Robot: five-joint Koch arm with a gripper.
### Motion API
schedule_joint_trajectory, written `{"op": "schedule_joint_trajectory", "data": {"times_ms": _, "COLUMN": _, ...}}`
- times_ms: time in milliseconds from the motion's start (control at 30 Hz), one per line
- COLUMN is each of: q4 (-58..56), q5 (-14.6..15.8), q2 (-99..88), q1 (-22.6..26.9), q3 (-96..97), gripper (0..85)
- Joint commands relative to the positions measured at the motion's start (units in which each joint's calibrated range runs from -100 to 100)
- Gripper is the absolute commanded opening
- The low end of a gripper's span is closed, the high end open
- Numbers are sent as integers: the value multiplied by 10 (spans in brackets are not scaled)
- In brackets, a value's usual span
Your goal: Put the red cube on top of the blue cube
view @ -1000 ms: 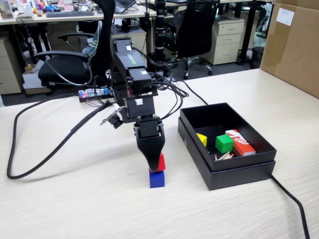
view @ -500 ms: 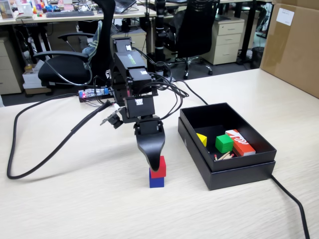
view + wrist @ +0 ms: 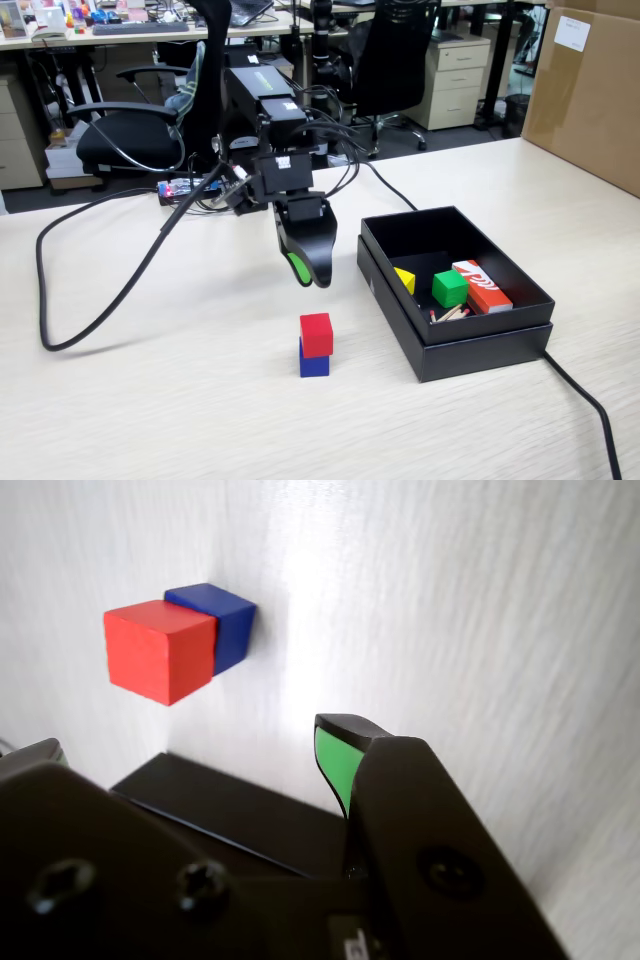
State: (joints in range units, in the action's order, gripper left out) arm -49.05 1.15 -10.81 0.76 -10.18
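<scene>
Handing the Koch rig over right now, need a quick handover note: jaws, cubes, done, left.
Gripper: raised above the table, clear of the stack, holding nothing; whether the jaws are open or shut cannot be told from either view.
Red cube: sits on top of the blue cube, slightly offset, left of the black box in the fixed view.
Done: stacking looks complete and the cube is released.
Left: probably only parking the arm; watch that the offset stack stays put.

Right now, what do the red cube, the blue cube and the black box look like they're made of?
Red cube and blue cube: probably painted wood or foam, with flat matte faces, no shine and crisp edges. Black box: likely cardboard, with thin straight walls and a dull black finish. None of this is certain from looks alone.
</scene>
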Motion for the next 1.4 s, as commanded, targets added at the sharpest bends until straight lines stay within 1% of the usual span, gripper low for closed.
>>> {"op": "schedule_joint_trajectory", "data": {"times_ms": 0, "q4": 19, "q5": -5, "q2": -110, "q1": 2, "q3": 16, "gripper": 493}}
{"op": "schedule_joint_trajectory", "data": {"times_ms": 133, "q4": 45, "q5": -6, "q2": -216, "q1": 2, "q3": 121, "gripper": 492}}
{"op": "schedule_joint_trajectory", "data": {"times_ms": 333, "q4": 114, "q5": -10, "q2": -377, "q1": 2, "q3": 311, "gripper": 492}}
{"op": "schedule_joint_trajectory", "data": {"times_ms": 567, "q4": 179, "q5": 4, "q2": -524, "q1": -5, "q3": 483, "gripper": 495}}
{"op": "schedule_joint_trajectory", "data": {"times_ms": 800, "q4": 267, "q5": 6, "q2": -659, "q1": -9, "q3": 672, "gripper": 503}}
{"op": "schedule_joint_trajectory", "data": {"times_ms": 1000, "q4": 407, "q5": 5, "q2": -704, "q1": -11, "q3": 825, "gripper": 504}}
{"op": "schedule_joint_trajectory", "data": {"times_ms": 1167, "q4": 471, "q5": 3, "q2": -712, "q1": -15, "q3": 896, "gripper": 507}}
{"op": "schedule_joint_trajectory", "data": {"times_ms": 1367, "q4": 559, "q5": -5, "q2": -715, "q1": -7, "q3": 979, "gripper": 508}}
